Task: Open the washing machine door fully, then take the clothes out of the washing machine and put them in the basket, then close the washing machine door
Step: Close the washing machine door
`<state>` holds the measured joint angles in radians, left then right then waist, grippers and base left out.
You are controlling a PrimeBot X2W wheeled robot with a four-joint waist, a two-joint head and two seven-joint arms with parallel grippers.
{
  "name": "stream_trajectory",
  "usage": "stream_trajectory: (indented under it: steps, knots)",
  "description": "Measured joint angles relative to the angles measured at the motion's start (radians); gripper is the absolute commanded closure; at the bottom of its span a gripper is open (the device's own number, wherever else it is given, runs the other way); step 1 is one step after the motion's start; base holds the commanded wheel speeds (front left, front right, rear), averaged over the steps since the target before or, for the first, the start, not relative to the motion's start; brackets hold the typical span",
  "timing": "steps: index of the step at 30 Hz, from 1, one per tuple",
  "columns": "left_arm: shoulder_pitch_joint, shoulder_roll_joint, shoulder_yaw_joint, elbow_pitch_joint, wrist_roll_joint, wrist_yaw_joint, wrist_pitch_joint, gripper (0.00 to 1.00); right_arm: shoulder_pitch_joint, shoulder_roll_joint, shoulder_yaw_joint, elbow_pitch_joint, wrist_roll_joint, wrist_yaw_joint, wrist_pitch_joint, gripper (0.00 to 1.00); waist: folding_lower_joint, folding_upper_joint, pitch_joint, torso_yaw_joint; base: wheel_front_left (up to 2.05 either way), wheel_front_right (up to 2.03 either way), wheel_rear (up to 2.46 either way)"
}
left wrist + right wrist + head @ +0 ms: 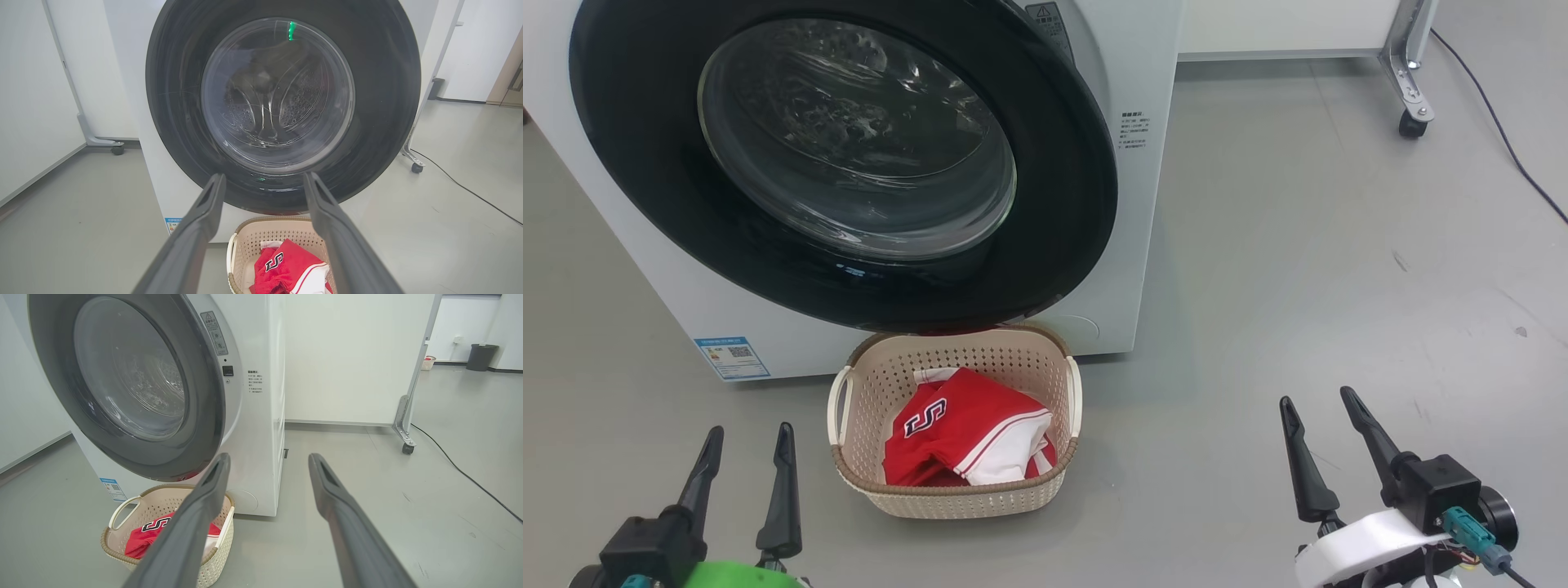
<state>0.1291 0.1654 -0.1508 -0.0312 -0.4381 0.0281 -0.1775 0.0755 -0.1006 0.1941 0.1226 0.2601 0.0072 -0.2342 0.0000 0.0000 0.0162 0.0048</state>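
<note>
Up in the upper left of the head view, the large round washing machine door [849, 155], glossy black rim round a clear glass bowl, stands ajar on the big white front-loading washing machine [1131, 245]. Just under its lower edge stands the small cream perforated plastic basket [956, 498], the red white-trimmed clothes [964, 433] with their dark "S" heaped inside. At lower left the left gripper [750, 431] and at lower right the right gripper [1316, 398] both gape, holding nothing.

Left wrist view: through the glass the perforated steel drum [294, 106] looks emptied.

Right wrist view: a small dark latch slot [227, 370] shows beside the rim, so the door is not latched. I'd push the rim's right side, never the glass, clear of the basket.
</note>
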Motion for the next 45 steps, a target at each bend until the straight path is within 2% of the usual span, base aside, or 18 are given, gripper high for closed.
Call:
stream_trajectory:
  steps: [20, 21, 22, 23, 24, 25, 42, 45]
  knots:
    - [0.0, -0.016, -0.009, 0.008, 0.027, 0.021, -0.001, 0.0, 0.015, 0.002, 0.002, -0.02, 0.0, -0.002, 0.009, 0.0, 0.0, 0.0, 0.005, -0.002, 0.0, 0.0, 0.0]
    - [0.0, -0.016, -0.009, 0.008, 0.028, 0.021, -0.001, 0.0, 0.015, 0.002, 0.002, -0.021, 0.0, -0.002, 0.009, 0.04, 0.0, 0.0, 0.006, -0.002, 0.0, 0.0, 0.0]
    - [0.0, -0.016, -0.009, 0.008, 0.028, 0.021, -0.001, 0.0, 0.015, 0.001, 0.001, -0.021, 0.0, -0.002, 0.009, 0.47, 0.0, 0.0, 0.006, -0.002, 0.0, 0.0, 0.0]
    - [0.0, -0.016, -0.01, 0.008, 0.028, 0.021, -0.001, 0.0, 0.015, 0.0, 0.0, -0.023, 0.0, -0.002, 0.009, 0.64, 0.0, 0.0, 0.007, -0.002, 0.0, 0.0, 0.0]
    - [0.0, -0.016, -0.011, 0.008, 0.028, 0.021, -0.001, 0.0, 0.015, -0.001, 0.0, -0.024, 0.0, -0.002, 0.009, 0.88, 0.0, 0.0, 0.007, -0.002, 0.0, 0.0, 0.0]
    - [0.0, -0.017, -0.011, 0.008, 0.029, 0.021, -0.001, 0.0, 0.015, -0.002, -0.001, -0.026, 0.0, -0.002, 0.009, 1.0, 0.0, 0.0, 0.007, -0.002, 0.0, 0.0, 0.0]
    - [-0.002, -0.02, -0.035, -0.001, 0.05, 0.03, -0.008, 0.0, 0.01, -0.037, -0.005, -0.055, -0.001, 0.001, 0.021, 1.0, 0.0, 0.0, 0.031, 0.016, 0.0, 0.0, 0.0]
    - [-0.006, -0.023, -0.046, -0.011, 0.057, 0.029, -0.009, 0.0, -0.009, -0.054, -0.004, -0.064, -0.009, 0.012, 0.028, 1.0, 0.0, 0.0, 0.044, 0.028, 0.0, 0.0, 0.0]
